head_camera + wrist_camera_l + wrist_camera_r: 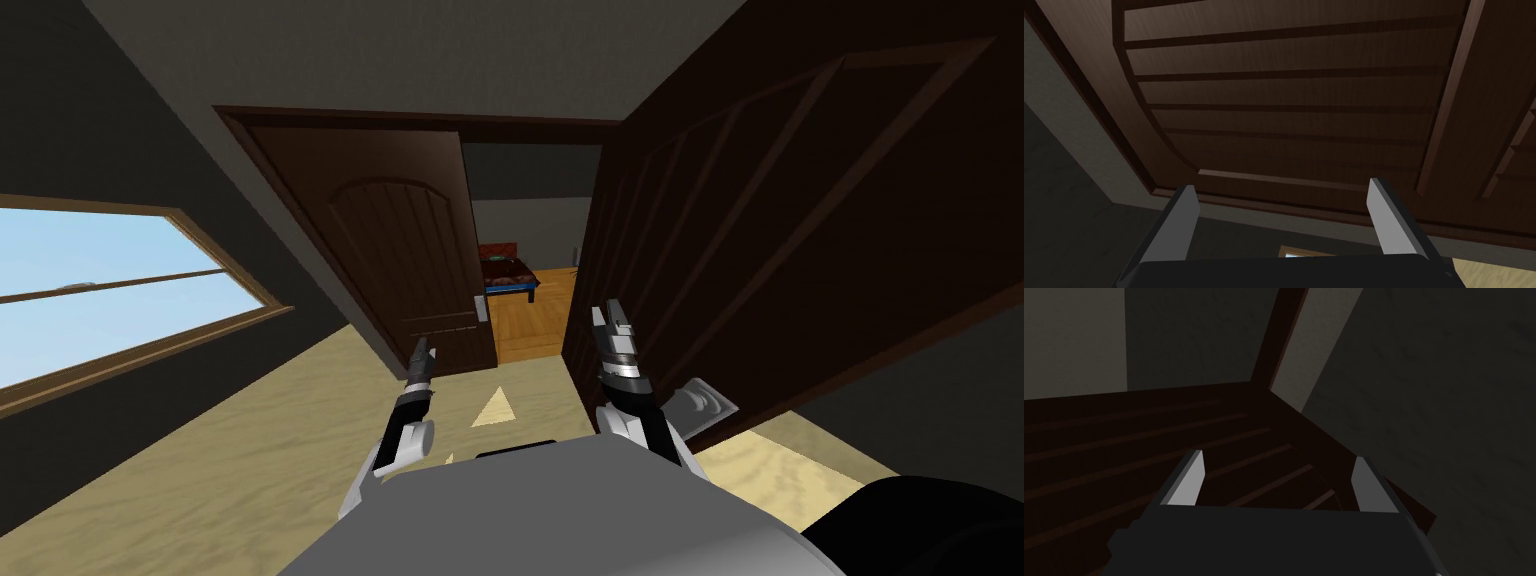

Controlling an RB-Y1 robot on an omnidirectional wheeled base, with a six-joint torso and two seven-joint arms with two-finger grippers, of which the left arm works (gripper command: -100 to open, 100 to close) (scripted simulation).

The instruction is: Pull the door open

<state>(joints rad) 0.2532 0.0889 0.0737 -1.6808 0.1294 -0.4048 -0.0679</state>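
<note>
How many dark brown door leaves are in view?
2. The left dark brown panelled door leaf sits in its frame; the right door leaf is swung open towards me.

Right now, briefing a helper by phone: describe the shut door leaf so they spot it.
Find the dark double doorway in the grey wall, right of the window. The shut leaf is its left half, with an arched panel and a small light plate at its inner edge. It lies flat in the frame, while the right leaf stands swung out into this room.
</note>
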